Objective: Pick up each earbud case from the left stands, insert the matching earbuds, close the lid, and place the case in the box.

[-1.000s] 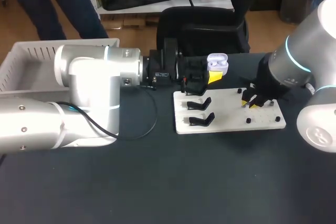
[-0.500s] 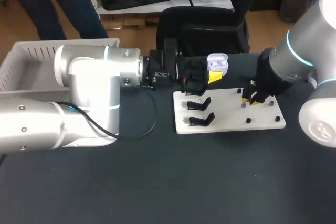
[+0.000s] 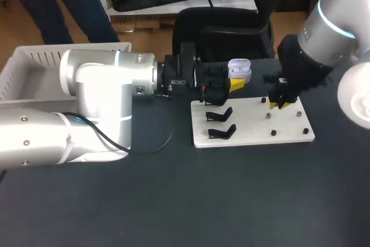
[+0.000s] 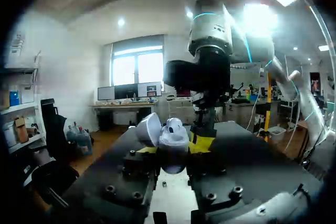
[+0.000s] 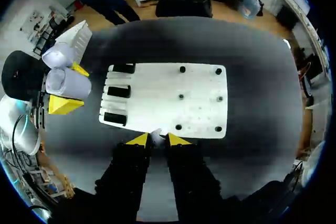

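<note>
My left gripper [image 3: 234, 84] is shut on a white earbud case [image 3: 240, 71] and holds it above the far left corner of the white board [image 3: 248, 134]. In the left wrist view the case [image 4: 172, 139] sits between the yellow fingertips [image 4: 202, 145] with its lid [image 4: 149, 129] open. My right gripper [image 3: 281, 104] hangs above the board's far right part, to the right of the case. A small white earbud [image 5: 156, 137] is pinched between its yellow tips, with the board [image 5: 157, 98] below. Black stands [image 3: 219, 114] on the board's left side are bare.
Several small black pegs [image 3: 272, 133] stick up from the right half of the board. A white slatted box [image 3: 34, 67] stands at the table's far left. My left arm's thick body lies across the left half of the table.
My right gripper has risen off the board and shifted toward the far side with the earbud in its tips. The left arm and the case have stayed still.
</note>
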Motion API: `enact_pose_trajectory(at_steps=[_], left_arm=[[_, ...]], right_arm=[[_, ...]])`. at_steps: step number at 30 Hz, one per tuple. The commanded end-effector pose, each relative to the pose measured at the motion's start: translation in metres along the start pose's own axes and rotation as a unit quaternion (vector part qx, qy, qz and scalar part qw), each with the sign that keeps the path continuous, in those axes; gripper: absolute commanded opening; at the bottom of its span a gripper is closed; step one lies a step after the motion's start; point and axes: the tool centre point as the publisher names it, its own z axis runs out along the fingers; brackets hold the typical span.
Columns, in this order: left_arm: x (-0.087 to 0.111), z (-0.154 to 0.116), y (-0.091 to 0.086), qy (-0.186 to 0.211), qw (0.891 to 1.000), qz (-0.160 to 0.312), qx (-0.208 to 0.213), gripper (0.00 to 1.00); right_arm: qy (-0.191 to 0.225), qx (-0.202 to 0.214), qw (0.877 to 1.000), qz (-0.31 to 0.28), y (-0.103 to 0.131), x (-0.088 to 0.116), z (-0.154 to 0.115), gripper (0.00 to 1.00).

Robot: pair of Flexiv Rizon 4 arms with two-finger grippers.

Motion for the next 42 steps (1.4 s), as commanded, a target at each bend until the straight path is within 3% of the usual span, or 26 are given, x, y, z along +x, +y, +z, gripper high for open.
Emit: enact_pose_trajectory(at_steps=[1, 9, 17, 31, 42], left_arm=[[0.001, 0.0, -0.001, -0.003, 1.0, 0.002, -0.003, 0.0], [0.001, 0.0, -0.001, -0.003, 1.0, 0.002, -0.003, 0.0], [0.001, 0.0, -0.001, -0.003, 1.0, 0.002, -0.003, 0.0], [0.001, 0.0, -0.001, -0.003, 1.0, 0.002, -0.003, 0.0], [0.001, 0.0, -0.001, -0.003, 1.0, 0.002, -0.003, 0.0]], right_arm=[[0.012, 0.009, 1.0, -0.019, 0.011, 0.01, -0.037, 0.0], [0.015, 0.021, 0.997, -0.068, 0.033, 0.014, -0.067, 0.0], [0.0, 0.013, 0.996, -0.093, 0.053, 0.003, -0.082, 0.0], [-0.015, 0.012, 0.992, -0.125, 0.103, -0.031, -0.079, 0.0], [-0.025, 0.016, 0.99, -0.137, 0.113, -0.045, -0.07, 0.0]])
